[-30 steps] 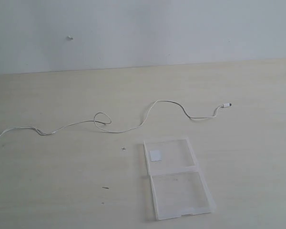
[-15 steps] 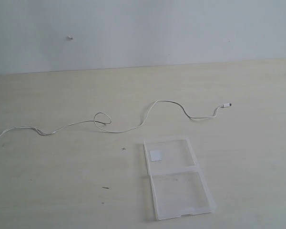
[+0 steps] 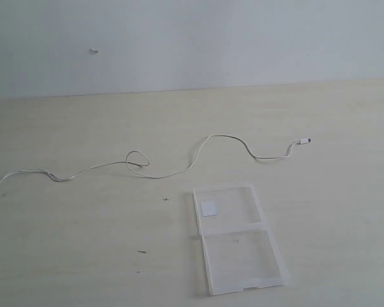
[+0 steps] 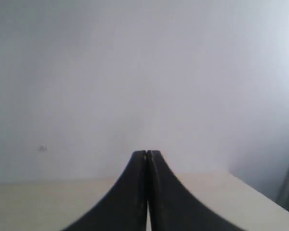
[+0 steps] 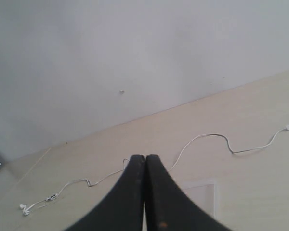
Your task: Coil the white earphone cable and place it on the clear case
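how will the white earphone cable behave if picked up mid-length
Probably floppy: the white earphone cable lies in loose waves and crosses itself once, so it should drape from a pinch. Very thin, so likely light and apt to slip. Its plug would probably drag along the table.

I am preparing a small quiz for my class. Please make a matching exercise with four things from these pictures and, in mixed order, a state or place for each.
1 white earphone cable
2 clear case
3 sticker
4 left gripper

A shut
B lying open
C stretched out, uncoiled
D on the case half nearer the cable

Pairs: 1-C; 2-B; 3-D; 4-A
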### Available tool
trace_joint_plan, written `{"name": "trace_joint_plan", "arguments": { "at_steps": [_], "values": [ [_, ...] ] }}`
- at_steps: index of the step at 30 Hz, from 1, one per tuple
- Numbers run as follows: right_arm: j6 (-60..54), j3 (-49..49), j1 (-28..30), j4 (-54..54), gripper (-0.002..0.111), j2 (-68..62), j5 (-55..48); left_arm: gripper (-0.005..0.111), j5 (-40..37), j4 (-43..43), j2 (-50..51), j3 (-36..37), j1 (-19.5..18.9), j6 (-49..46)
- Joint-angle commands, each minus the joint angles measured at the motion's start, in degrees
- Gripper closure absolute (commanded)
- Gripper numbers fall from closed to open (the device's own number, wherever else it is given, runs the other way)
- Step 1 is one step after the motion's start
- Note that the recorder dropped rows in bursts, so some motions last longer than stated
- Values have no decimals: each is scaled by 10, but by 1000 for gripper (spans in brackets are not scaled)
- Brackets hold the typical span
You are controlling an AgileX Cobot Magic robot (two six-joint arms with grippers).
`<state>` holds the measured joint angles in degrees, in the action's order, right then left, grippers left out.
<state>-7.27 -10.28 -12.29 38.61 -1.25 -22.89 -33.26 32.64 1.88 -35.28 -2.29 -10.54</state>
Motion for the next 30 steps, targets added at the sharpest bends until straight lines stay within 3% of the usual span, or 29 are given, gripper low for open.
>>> {"name": "trace_joint_plan", "arguments": {
  "at_steps": [1, 4, 8, 14, 16, 19, 22, 26, 30],
  "values": [
    [-2, 2, 2, 0, 108, -2, 5, 107, -109, 74, 47, -5, -1, 2],
    [-2, 2, 2, 0, 108, -2, 5, 107, -143, 124, 54, -6, -1, -19],
    [-2, 2, 2, 0, 108, -2, 5, 107, -127, 111, 75, -6, -1, -45],
    [-2, 2, 2, 0, 108, -2, 5, 105, -69, 87, 223, -6, -1, -102],
    [-2, 2, 2, 0, 108, -2, 5, 96, -52, 89, 295, -15, -1, -138],
    [-2, 2, 2, 0, 108, -2, 5, 73, -51, 109, 404, -42, -1, -210],
    [-2, 2, 2, 0, 108, -2, 5, 54, -51, 135, 520, -75, -1, -336],
    [-2, 2, 2, 0, 108, -2, 5, 52, -60, 191, 653, -126, 4, -510],
    [-2, 2, 2, 0, 108, -2, 5, 52, -58, 246, 796, -188, 8, -569]
  ]
}}
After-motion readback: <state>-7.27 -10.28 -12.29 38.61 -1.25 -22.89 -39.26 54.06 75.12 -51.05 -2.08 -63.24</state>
